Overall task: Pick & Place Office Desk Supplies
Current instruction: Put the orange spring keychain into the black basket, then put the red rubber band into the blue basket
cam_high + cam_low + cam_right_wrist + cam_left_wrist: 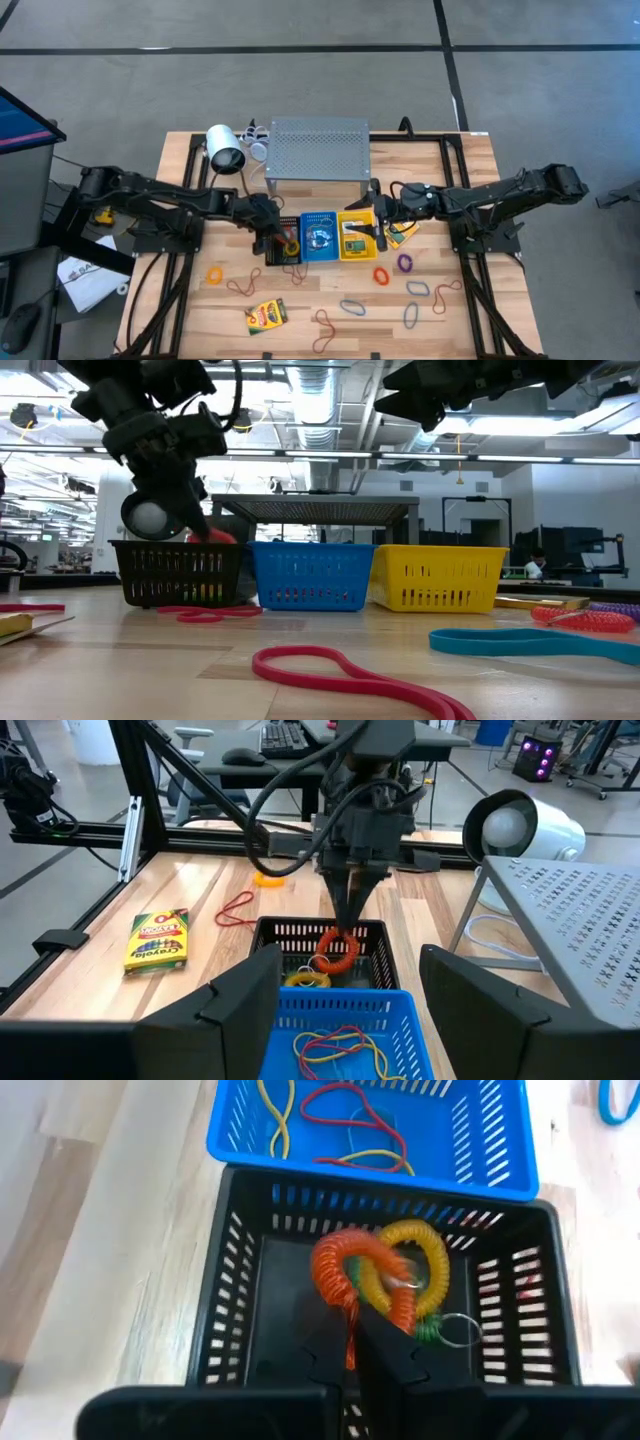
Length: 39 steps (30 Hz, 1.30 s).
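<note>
While reaching steeply down into the black basket (250,1280), left gripper (352,920) clamped on an orange coil (340,1270); right gripper (345,1010) wide.

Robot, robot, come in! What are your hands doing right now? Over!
Left gripper shut on orange coil, over black basket. Right gripper open, waiting above yellow basket. Nothing in the way.

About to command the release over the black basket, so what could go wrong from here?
1. The left gripper has its jaws shut on the orange coil, which dangles into the black basket. It could snag on the yellow coil lying against it and lift that out when the arm rises.
2. The coil may cling to the jaws after they open.
3. The right gripper hovers open near the blue basket; the arms are close and could clash.
</note>
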### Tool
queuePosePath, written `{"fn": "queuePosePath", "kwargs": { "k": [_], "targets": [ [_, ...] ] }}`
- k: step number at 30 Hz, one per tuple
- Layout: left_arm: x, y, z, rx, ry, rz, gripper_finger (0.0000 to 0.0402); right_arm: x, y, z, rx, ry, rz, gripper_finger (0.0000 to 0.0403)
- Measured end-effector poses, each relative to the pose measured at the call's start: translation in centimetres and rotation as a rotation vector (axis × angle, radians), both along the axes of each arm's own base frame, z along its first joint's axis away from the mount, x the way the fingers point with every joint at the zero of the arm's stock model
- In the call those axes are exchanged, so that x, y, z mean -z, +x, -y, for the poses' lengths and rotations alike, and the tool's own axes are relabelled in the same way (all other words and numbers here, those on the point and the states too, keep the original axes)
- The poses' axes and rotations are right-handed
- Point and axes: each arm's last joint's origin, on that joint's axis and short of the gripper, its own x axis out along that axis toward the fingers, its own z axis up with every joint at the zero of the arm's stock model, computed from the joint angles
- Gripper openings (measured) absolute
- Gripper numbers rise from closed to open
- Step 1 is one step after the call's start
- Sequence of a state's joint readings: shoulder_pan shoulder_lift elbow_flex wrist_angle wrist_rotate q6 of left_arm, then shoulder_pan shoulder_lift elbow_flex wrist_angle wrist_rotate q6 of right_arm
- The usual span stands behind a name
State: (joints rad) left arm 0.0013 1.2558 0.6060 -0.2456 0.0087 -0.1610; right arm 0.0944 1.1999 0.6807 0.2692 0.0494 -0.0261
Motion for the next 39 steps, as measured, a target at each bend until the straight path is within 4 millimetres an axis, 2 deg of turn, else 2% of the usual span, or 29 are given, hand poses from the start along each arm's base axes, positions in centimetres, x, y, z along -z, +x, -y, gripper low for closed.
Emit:
{"fn": "queuePosePath", "kwargs": {
  "k": [7, 18, 30, 35, 39],
  "targets": [
    [1.0, 1.0, 0.2, 0.036, -0.048, 0.0, 0.0006, 0.0, 0.0, 0.0, 0.0, 0.0, -0.004, 0.0234],
    [1.4, 1.1, 0.2, 0.039, -0.067, -0.016, 0.0017, 0.1, 0.0, 0.0, -0.001, -0.001, -0.007, 0.0234],
    [1.3, 1.2, 0.2, 0.01, -0.089, -0.001, 0.0103, 0.1, 0.0, 0.0, -0.001, -0.001, -0.012, 0.0234],
    [0.1, 1.1, 0.2, 0.025, -0.076, 0.07, 0.014, 0.2, -0.1, 0.0, -0.001, -0.002, -0.025, 0.0234],
    [-2.0, 0.7, 0.2, 0.03, -0.074, 0.197, 0.0155, 0.3, -0.1, -0.1, -0.004, -0.002, -0.029, 0.0234]
  ]
}}
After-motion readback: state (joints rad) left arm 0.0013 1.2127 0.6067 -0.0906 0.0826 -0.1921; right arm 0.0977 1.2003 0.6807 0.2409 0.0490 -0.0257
